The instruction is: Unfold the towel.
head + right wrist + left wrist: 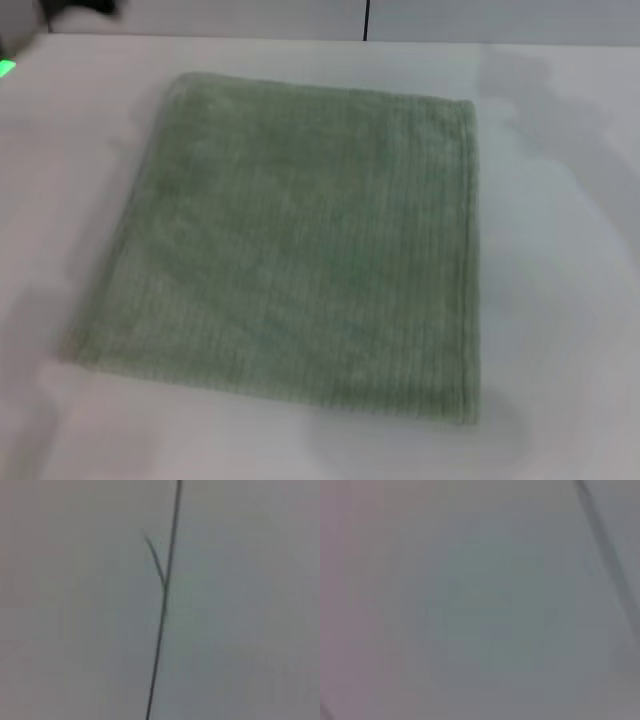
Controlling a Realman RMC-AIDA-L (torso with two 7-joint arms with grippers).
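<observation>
Only part of our left hand is showing, so we cannot tell the state of either hand. We are seeing the towel (300,250) lying flat mid-counter (560,250), hemmed edge on our right, bare surface surrounding every side.

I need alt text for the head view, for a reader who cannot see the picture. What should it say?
A pale sage-green towel with fine ribbed stripes lies flat on a white table, roughly square, its hemmed edge on the robot's right side. Part of the left gripper is in view, blurred, at the top left.
</observation>
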